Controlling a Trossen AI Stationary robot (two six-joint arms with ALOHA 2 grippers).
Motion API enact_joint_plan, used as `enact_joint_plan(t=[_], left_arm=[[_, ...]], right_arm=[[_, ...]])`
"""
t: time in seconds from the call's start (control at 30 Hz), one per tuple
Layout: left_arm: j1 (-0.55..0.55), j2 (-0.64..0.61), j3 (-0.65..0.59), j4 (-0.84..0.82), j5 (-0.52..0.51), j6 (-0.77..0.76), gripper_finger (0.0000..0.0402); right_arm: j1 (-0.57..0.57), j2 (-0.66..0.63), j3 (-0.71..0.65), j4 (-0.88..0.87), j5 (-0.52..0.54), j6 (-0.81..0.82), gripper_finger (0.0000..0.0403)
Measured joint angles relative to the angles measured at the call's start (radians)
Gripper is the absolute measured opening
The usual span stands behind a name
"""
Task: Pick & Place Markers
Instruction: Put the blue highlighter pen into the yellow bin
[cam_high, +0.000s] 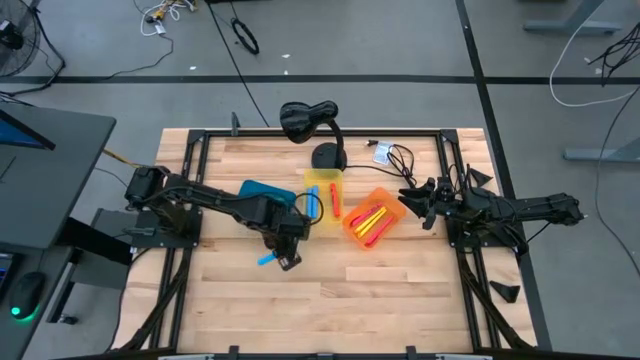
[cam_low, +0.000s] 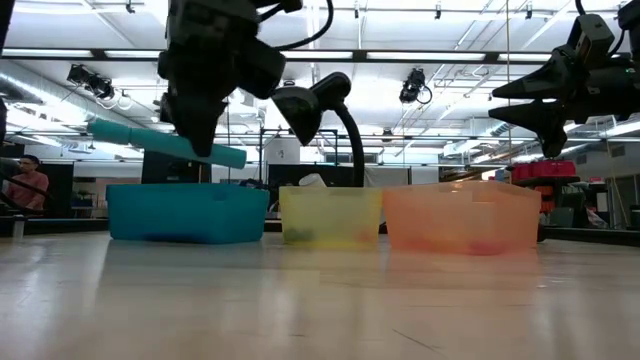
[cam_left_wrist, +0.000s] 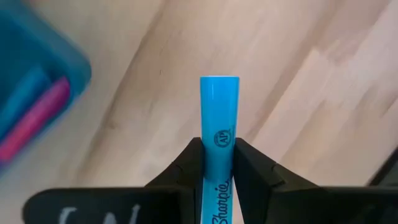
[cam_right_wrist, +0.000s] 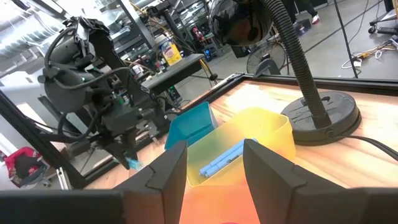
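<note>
My left gripper (cam_high: 287, 256) hangs over the table's middle, near side of the blue bin (cam_high: 262, 191), shut on a light blue marker (cam_low: 160, 141). The marker also shows in the left wrist view (cam_left_wrist: 219, 112). The blue bin, the yellow bin (cam_high: 322, 180) and the orange bin (cam_high: 385, 197) rest on their bases in a row. Markers lie in the bins: a pink one (cam_left_wrist: 37, 121) in the blue, two blue ones and a red one in the yellow, yellow and red ones (cam_high: 368, 222) in the orange. My right gripper (cam_right_wrist: 214, 167) waits open at the right, level, nothing between its fingers. My left gripper pinches the marker's barrel (cam_left_wrist: 219, 163) between its two fingers, nearer one end than the middle. The fingers (cam_low: 205, 135) come from above, pointing steeply down, and lie across the marker. The marker hangs lifted clear of the table, nearly level, one end slightly lower.
A black desk lamp (cam_high: 312, 125) stands on its round base behind the yellow bin. Cables (cam_high: 395, 158) lie at the far right of the table. Bare wooden tabletop (cam_high: 330, 300) stretches along the near side.
</note>
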Motion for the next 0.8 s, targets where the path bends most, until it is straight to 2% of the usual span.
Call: enact_joint_plan(t=[0.23,0.47,0.6,0.8], left_arm=[[0.013,0.0,0.001,-0.002,0.002,-0.427,0.0068],[0.002,0.0,0.001,0.011,-0.01,-0.734,0.0067],[-0.009,0.0,0.001,0.048,-0.045,-0.851,0.0068],[0.002,0.001,0.016,0.045,-0.071,-0.912,0.0066]], right_arm=[[0.0,0.0,0.0,0.0,0.0,0.0,0.016],[0.0,0.0,0.0,0.0,0.0,0.0,0.016],[0.0,0.0,0.0,0.0,0.0,0.0,0.016],[0.0,0.0,0.0,0.0,0.0,0.0,0.016]])
